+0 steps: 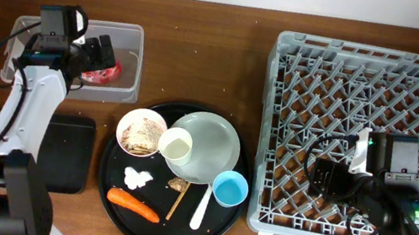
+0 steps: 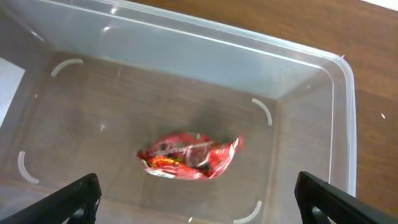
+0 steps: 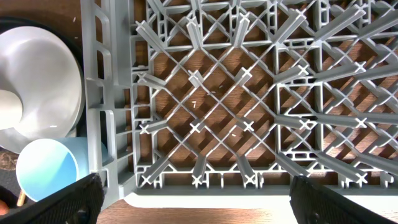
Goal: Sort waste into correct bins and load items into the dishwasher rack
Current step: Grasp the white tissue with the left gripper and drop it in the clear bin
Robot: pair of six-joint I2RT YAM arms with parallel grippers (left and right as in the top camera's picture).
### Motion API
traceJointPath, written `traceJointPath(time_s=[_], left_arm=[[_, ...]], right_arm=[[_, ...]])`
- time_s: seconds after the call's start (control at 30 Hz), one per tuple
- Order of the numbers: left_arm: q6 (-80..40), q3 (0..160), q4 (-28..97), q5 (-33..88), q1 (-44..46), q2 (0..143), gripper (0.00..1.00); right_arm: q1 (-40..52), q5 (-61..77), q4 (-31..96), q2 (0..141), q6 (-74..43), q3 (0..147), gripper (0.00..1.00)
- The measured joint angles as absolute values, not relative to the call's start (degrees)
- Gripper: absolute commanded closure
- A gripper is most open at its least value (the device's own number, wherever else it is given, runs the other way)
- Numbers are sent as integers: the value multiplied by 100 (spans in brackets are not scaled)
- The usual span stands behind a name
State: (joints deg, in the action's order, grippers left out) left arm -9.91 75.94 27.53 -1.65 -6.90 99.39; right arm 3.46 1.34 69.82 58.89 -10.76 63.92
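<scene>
The red crumpled wrapper (image 2: 189, 155) lies loose on the floor of the clear tub (image 1: 136, 54); it shows red in the overhead view (image 1: 101, 74). My left gripper (image 2: 196, 202) hangs open and empty above it. My right gripper (image 3: 199, 199) is open and empty over the front left corner of the grey dishwasher rack (image 1: 288, 54). On the round black tray (image 1: 107, 194) sit the white bowl of beige scraps (image 1: 141, 132), pale plate (image 1: 217, 149), small white cup (image 1: 176, 143), light-blue cup (image 1: 230, 189), tissue wad (image 1: 136, 178), carrot (image 1: 133, 204), brown lump (image 1: 177, 185), wooden stick (image 1: 176, 204) and white utensil (image 1: 202, 204).
The shallow black rectangular tray (image 1: 67, 153) lies at the left, in front of the tub and partly under my left arm. The rack (image 3: 199, 93) holds nothing. The blue cup (image 3: 46, 174) and plate (image 3: 43, 81) stand just left of the rack wall.
</scene>
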Motion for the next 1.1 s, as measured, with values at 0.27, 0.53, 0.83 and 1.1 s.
traceJointPath(time_s=[0.27,0.53,0.83,1.1], left_arm=[[-989,7736,5968,1026,-657,9172,1],[-1050,6967,7629,1179,172,8941,3],[-1566,5559,6608,823,558,8385,23],[-1651,4980,5758,794,1024,8385,27]], right_arm=[[346,134,6980,5889,-1074,6399,2],[346,134,7008,5889,-1076,6399,1],[346,134,7011,5889,-1074,6399,2],[346,134,7011,5889,-1074,6399,2]])
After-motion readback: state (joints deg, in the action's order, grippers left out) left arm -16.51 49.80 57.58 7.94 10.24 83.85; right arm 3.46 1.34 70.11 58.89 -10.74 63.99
